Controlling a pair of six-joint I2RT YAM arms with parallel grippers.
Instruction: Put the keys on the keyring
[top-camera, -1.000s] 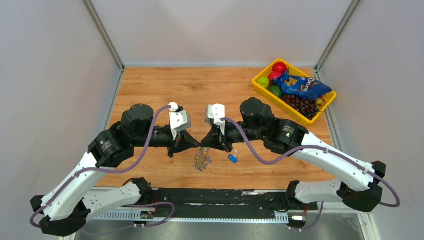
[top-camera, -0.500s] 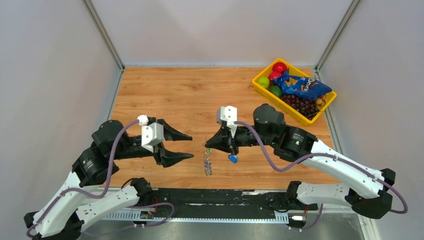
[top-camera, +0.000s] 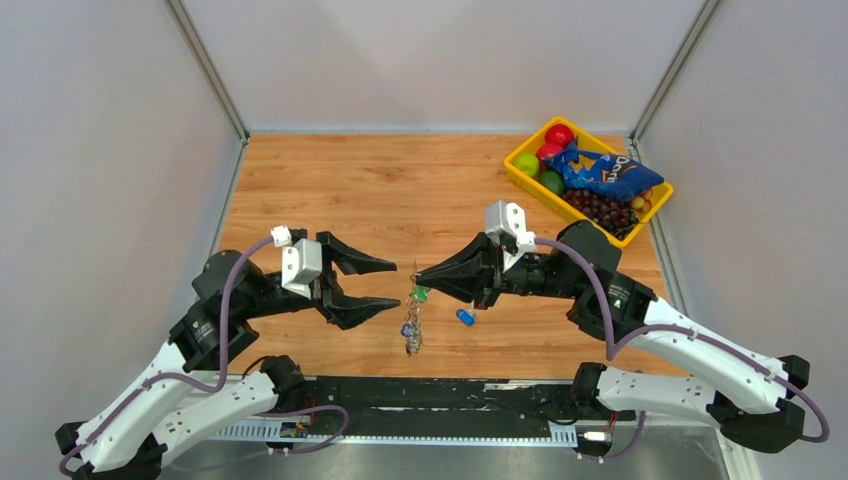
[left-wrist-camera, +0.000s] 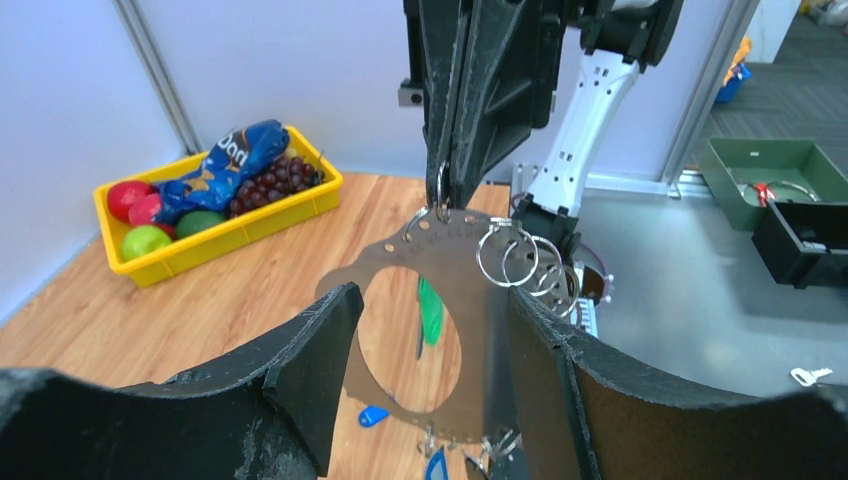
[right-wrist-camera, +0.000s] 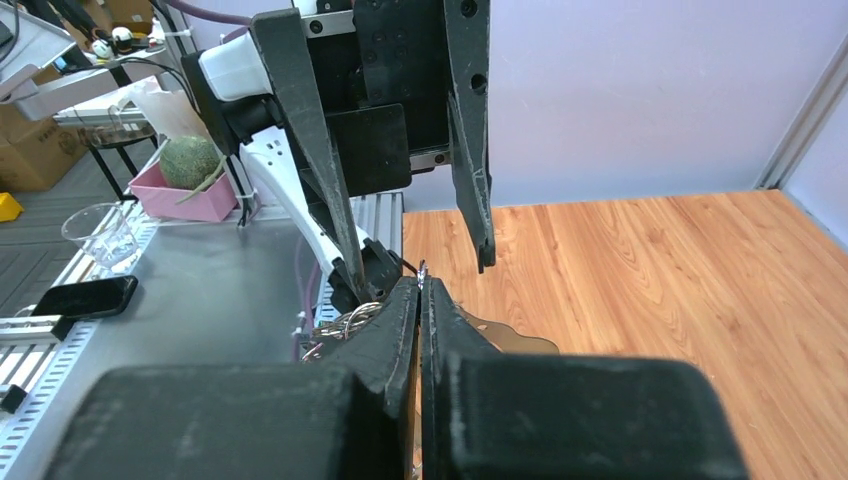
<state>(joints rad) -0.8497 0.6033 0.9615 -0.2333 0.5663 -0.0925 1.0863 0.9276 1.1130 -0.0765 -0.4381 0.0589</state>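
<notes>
1. Right gripper (top-camera: 418, 281) pressed together, pinching keyring (top-camera: 411, 322) by its top; bundle dangles, and the thin hold may slip.
2. Left gripper (top-camera: 394, 285) spread at keyring's 9 o'clock; closing on a swinging bundle could miss.
3. Loose blue key (top-camera: 465, 317) on table (top-camera: 330, 180), 4 o'clock of keyring: risk of nudging it away.
</notes>
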